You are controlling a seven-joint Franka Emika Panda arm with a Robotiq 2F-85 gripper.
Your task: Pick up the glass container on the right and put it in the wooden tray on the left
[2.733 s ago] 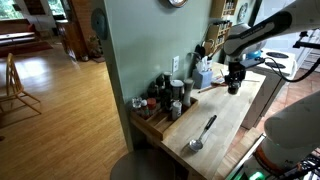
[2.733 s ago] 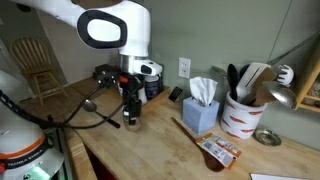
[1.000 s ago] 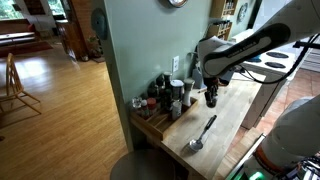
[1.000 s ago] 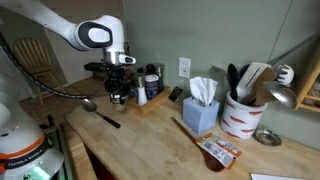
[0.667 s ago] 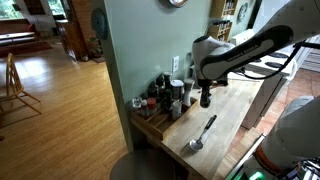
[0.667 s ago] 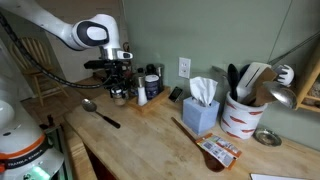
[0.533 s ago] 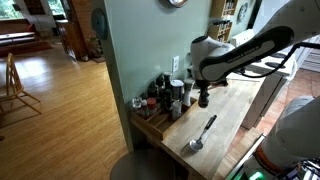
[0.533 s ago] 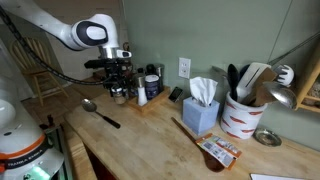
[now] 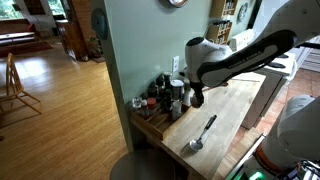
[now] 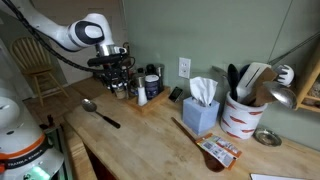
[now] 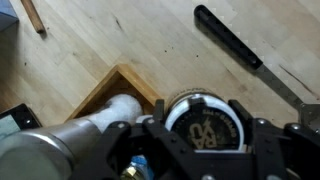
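Note:
My gripper (image 9: pixel 197 98) is shut on the glass container (image 11: pixel 206 122), a small squat jar with a dark, white-rimmed lid that fills the space between the fingers in the wrist view. I hold it above the counter, at the near end of the wooden tray (image 9: pixel 152 124). In an exterior view the gripper (image 10: pixel 118 86) hangs over the tray's end beside the bottles. The tray's corner (image 11: pixel 120 77) shows just left of the jar in the wrist view. The jar itself is hard to make out in both exterior views.
Several bottles and shakers (image 9: pixel 166 92) stand in the tray against the wall. A metal spoon (image 9: pixel 203 133) lies on the butcher-block counter; it also shows in an exterior view (image 10: pixel 100 111). A tissue box (image 10: pixel 201 108) and a utensil crock (image 10: pixel 240 112) stand further along.
My gripper has carried the jar from the counter's far side toward the tray and bottles, past the spoon. It stays shut on the jar throughout.

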